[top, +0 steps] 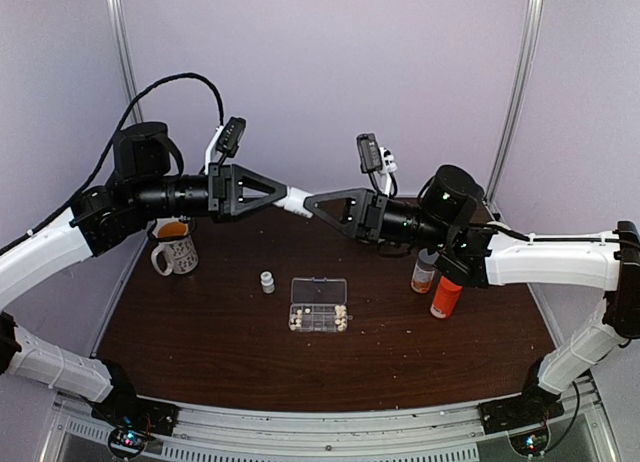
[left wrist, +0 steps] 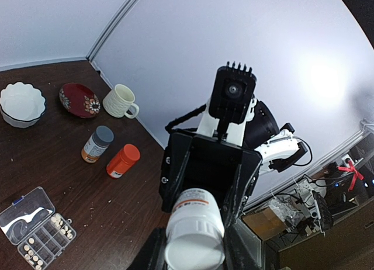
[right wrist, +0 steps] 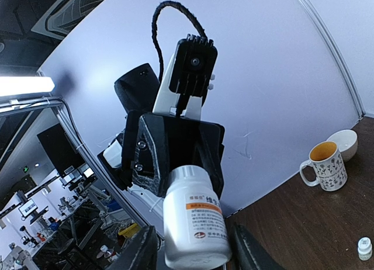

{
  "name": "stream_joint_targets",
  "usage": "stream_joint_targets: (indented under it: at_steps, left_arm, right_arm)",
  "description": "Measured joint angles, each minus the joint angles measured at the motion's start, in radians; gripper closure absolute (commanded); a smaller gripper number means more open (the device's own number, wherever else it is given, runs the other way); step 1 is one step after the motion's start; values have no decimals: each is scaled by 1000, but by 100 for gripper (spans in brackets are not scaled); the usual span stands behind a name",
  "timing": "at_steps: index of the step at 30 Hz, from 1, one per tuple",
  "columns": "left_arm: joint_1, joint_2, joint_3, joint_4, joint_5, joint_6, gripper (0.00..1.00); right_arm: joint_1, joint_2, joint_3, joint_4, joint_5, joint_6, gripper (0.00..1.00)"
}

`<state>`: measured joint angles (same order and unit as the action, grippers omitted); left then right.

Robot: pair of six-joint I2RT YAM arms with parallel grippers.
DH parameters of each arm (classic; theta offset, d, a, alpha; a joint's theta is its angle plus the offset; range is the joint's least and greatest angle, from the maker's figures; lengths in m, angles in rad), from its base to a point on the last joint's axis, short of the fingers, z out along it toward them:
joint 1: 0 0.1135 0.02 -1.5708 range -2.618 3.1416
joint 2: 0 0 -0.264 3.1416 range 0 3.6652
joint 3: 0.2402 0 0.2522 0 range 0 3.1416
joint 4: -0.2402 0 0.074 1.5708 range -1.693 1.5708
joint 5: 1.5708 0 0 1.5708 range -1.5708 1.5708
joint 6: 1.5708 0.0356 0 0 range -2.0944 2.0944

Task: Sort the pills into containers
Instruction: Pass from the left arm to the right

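L gripper (top: 280,194): I see it clamped on the cap end of a white bottle (top: 296,201), held level in mid-air over the table (top: 200,352).
R gripper (top: 312,204): nose to nose w/ the L one. Its fingers (right wrist: 143,249) sit either side of the bottle's base, v. close. I can't tell from my views if they actually press on it.
White bottle: orange-banded label w/ print. It spans btw both grippers, cap toward L arm, base toward R arm.
Organizer box (top: 318,304): flat on the table, about mid, w/ both grippers raised well clear of it. In the L wrist view the clear lid looks swung open.
Pills (top: 341,315): pale tablets in compartments along two edges of the grid. Other cells I can't make out.
Small white bottle (top: 267,281): upright, near the box's left side, not touching.
Mug (top: 176,250): patterned, far-left part of the table under the L arm, orange inside.
Orange bottle (top: 446,297): R side, just beside a grey-capped bottle (top: 425,270), both below the R arm.
Crockery: white bowl (left wrist: 21,103), red bowl (left wrist: 79,99) and cream cup (left wrist: 121,100) in a row by the wall, per L wrist cam.
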<state>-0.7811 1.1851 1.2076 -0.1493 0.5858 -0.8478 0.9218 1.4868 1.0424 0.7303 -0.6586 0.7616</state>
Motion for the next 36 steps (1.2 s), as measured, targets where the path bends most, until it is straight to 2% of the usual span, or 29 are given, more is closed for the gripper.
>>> stream_joint_targets:
  at_steps: [2, 5, 14, 23, 29, 34, 35, 36]
  left_arm:
    - [0, 0, -2, 1, 2, 0, 100]
    - [0, 0, -2, 4, 6, 0, 100]
    - [0, -12, -14, 7, 27, 4, 100]
    - [-2, -12, -16, -3, 32, -16, 100]
    - [-4, -12, -16, -7, 32, -40, 100]
    - [-11, -8, -17, -6, 33, -60, 100]
    - [-13, -6, -17, -6, 33, -63, 98]
    - [-14, -4, -19, -5, 33, -64, 89]
  right_arm:
    - [1, 0, 0, 0, 0, -5, 57]
    - [3, 0, 0, -2, 0, -15, 65]
    - [24, -23, 0, -65, 11, -155, 71]
    - [56, -70, 14, -203, 112, -488, 74]
    - [105, -109, 13, -275, 259, -780, 73]
    - [148, -136, -23, -261, 365, -966, 75]
    - [151, -140, -31, -254, 374, -985, 76]
    - [153, -143, -40, -248, 382, -1005, 76]
